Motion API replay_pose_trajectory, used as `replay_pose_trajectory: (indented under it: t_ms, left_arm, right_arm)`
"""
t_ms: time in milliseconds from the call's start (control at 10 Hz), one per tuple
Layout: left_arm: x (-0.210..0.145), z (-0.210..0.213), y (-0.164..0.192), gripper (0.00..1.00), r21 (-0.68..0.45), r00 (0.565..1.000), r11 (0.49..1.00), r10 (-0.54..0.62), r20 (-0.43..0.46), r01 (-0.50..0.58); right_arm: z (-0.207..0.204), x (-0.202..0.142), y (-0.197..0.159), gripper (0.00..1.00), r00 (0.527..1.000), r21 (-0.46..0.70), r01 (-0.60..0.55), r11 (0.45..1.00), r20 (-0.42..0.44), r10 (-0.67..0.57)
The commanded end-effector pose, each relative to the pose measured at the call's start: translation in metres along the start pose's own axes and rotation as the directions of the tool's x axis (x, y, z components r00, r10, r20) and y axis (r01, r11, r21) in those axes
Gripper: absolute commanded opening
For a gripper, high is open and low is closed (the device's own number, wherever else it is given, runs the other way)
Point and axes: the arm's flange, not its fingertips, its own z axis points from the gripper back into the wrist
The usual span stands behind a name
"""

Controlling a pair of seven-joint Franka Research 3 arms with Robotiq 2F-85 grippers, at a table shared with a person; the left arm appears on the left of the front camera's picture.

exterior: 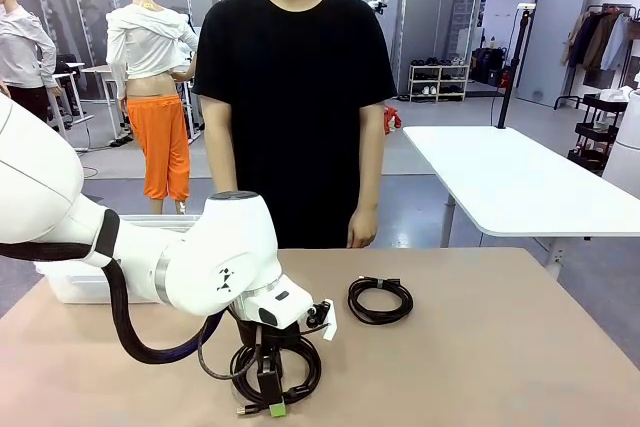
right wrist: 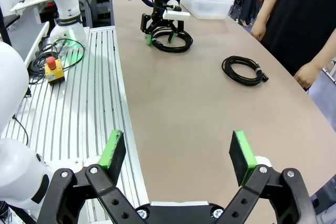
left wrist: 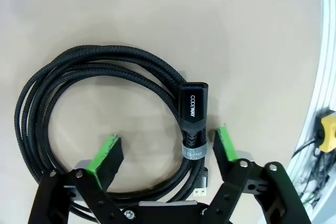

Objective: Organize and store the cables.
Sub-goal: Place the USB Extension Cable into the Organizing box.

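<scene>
Directly beneath the left gripper, spread and empty, lies the near cable coil, banded side between its jaws

White left arm, black hose — black end effector; green pads

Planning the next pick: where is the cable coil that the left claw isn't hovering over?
In the front view, that cable coil lies flat on the table, right of centre, beyond the left claw and nearest the person's hand.
</scene>
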Motion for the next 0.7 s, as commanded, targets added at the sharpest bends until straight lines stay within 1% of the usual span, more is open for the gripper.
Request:
replay_pose_trajectory:
  t_ms: [0,100,200,300,400,500,600]
  left_arm:
    - [-0.005,0.0,-0.011,0.0,0.013,1.0,1.0,0.008,0.009,-0.008]
    - [-0.006,0.004,-0.016,0.0,0.019,1.0,1.0,0.008,0.012,-0.008]
    - [-0.004,0.014,-0.029,0.0,0.042,1.0,0.999,-0.005,0.016,0.004]
    - [-0.005,0.021,-0.039,0.16,0.1,0.999,0.995,0.015,-0.035,-0.012]
    - [-0.005,0.023,-0.043,0.06,0.098,0.999,0.995,0.008,-0.037,-0.004]
    - [-0.005,0.023,-0.042,0.0,0.097,0.999,0.995,0.01,-0.037,-0.006]
    - [-0.004,0.024,-0.043,0.0,0.104,0.999,0.995,0.002,-0.042,0.002]
  right_arm:
    - [0.003,0.002,-0.001,1.0,1.0,-0.004,-0.01,1.0,0.011,0.01]
    - [0.003,0.002,-0.001,1.0,1.0,-0.004,-0.01,1.0,0.011,0.01]
    - [0.003,0.002,-0.001,1.0,1.0,-0.004,-0.01,1.0,0.011,0.01]
    - [0.003,0.002,-0.001,1.0,1.0,-0.004,-0.01,1.0,0.011,0.01]
    - [0.003,0.002,-0.001,1.0,1.0,-0.004,-0.01,1.0,0.011,0.01]
    - [0.003,0.002,-0.001,1.0,1.0,-0.004,-0.01,1.0,0.011,0.01]
    - [0.003,0.002,-0.001,1.0,1.0,-0.004,-0.01,1.0,0.011,0.01]
